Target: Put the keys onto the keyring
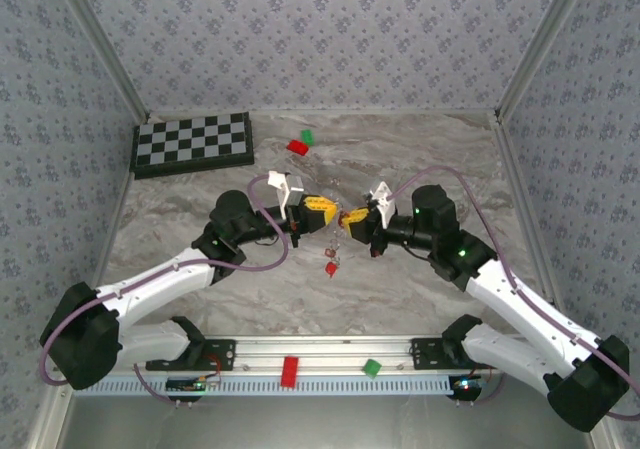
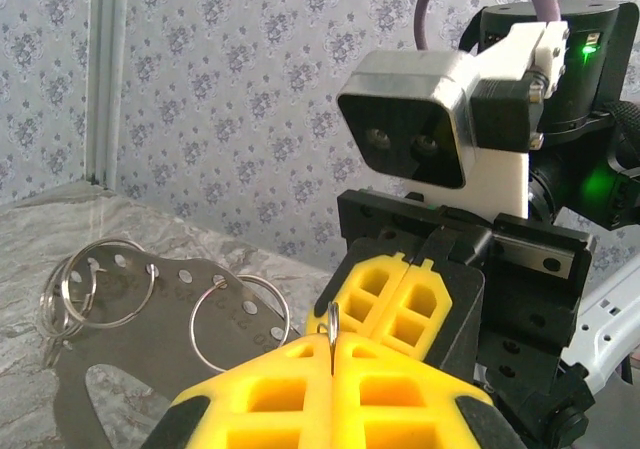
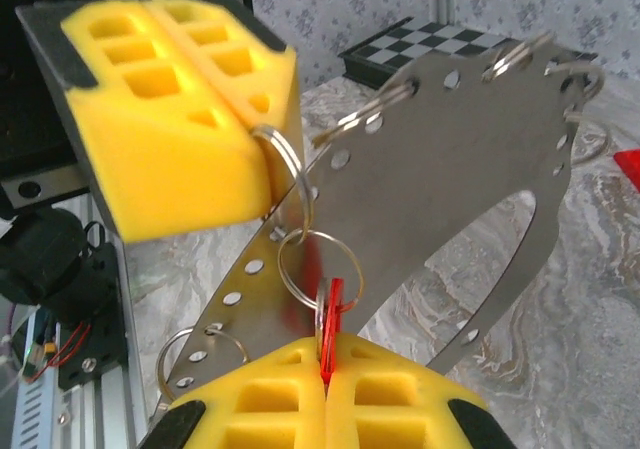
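Both arms are met mid-table over the marble top. The left gripper is clamped shut on a split ring of the keyring, so the grey plate is held up between them. A red key is pinched in the closed right gripper.

You face a marbled grey tabletop boxed in on three sides by walls papered in a pale grey-blue floral print. Metal posts run up the two far corners. A slotted aluminium rail spans the near edge. The light is soft and even.
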Controlling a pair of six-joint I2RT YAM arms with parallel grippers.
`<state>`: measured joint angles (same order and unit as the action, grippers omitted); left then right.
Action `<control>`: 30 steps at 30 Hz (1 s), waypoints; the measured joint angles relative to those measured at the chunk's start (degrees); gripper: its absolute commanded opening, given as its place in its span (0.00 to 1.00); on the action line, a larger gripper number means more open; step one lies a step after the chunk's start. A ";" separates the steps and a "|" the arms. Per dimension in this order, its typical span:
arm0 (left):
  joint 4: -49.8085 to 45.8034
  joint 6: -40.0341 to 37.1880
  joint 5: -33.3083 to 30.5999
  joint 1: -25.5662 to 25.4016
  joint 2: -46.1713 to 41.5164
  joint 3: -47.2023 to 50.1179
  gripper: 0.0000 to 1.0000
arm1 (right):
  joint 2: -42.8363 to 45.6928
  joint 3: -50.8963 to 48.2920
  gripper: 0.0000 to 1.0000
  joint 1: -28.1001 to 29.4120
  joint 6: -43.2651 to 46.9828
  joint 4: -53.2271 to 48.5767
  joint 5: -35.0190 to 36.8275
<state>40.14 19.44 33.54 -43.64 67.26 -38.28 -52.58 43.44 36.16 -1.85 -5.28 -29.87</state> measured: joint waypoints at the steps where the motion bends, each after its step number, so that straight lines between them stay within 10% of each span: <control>1: 0.00 0.17 0.02 0.00 0.00 0.00 0.00 | -0.33 0.33 0.00 0.00 0.22 -0.52 -0.59; 13: 0.57 1.22 0.00 -0.63 0.02 0.39 0.00 | -4.52 5.01 0.00 1.40 3.93 -6.75 -2.95; 17: 0.87 1.25 -0.02 -0.63 0.02 0.85 0.00 | -5.25 5.68 0.27 1.66 4.81 -7.96 -2.95; 30: 0.90 1.22 -0.76 -0.63 0.02 0.98 0.00 | 4.57 -0.55 0.35 -2.56 0.35 -5.18 -2.80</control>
<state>41.04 20.67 32.77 -44.27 67.29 -37.30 -48.01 42.89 33.61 -1.50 -10.46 -32.67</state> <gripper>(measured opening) 0.045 0.342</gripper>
